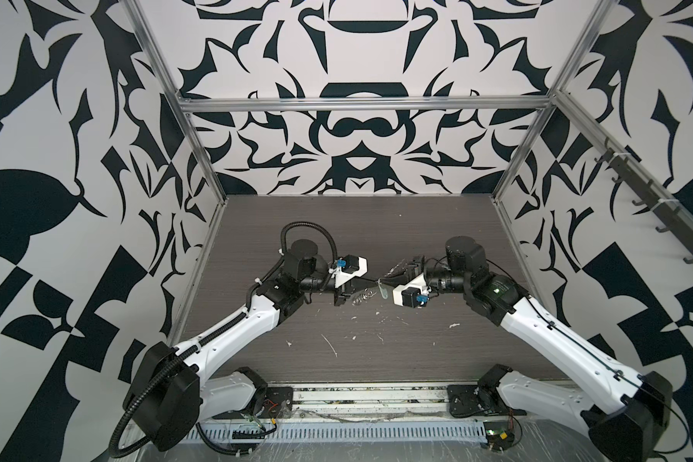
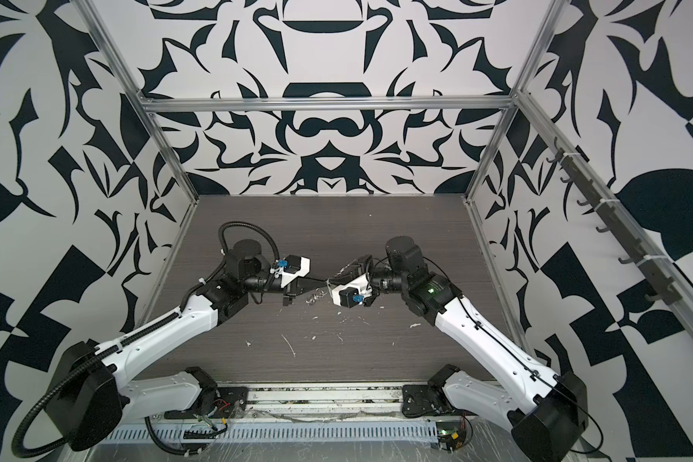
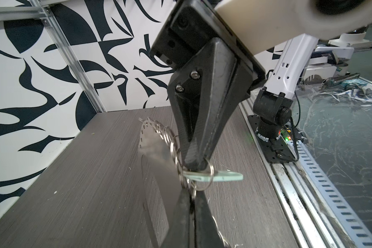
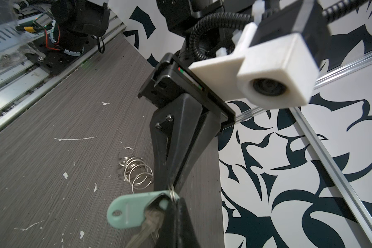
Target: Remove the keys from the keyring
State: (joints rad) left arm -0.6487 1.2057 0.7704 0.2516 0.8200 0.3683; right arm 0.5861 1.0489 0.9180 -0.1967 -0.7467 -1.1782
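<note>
As left hand [image 3: 191,195] and right hand [image 4: 174,200] pinch one keyring [image 3: 151,146], one tag [image 4: 131,211] hangs.

Tip to tip stood the left gripper [image 2: 318,280] and right gripper [image 2: 329,281], both clamped tight. The keyring [image 2: 317,297] hung from the left claw.

The left gripper [image 1: 373,282] and right gripper [image 1: 384,280] meet tip to tip over the middle of the worktop [image 1: 357,228], with the left arm [image 1: 233,324] and right arm [image 1: 537,332] slanting in from the near corners. The keys [image 1: 383,293] and keyring [image 1: 363,298] hang from their jaws. The far half is open to the back edge, as is the near strip between the arms. Walls [image 1: 357,140] close three edges.
</note>
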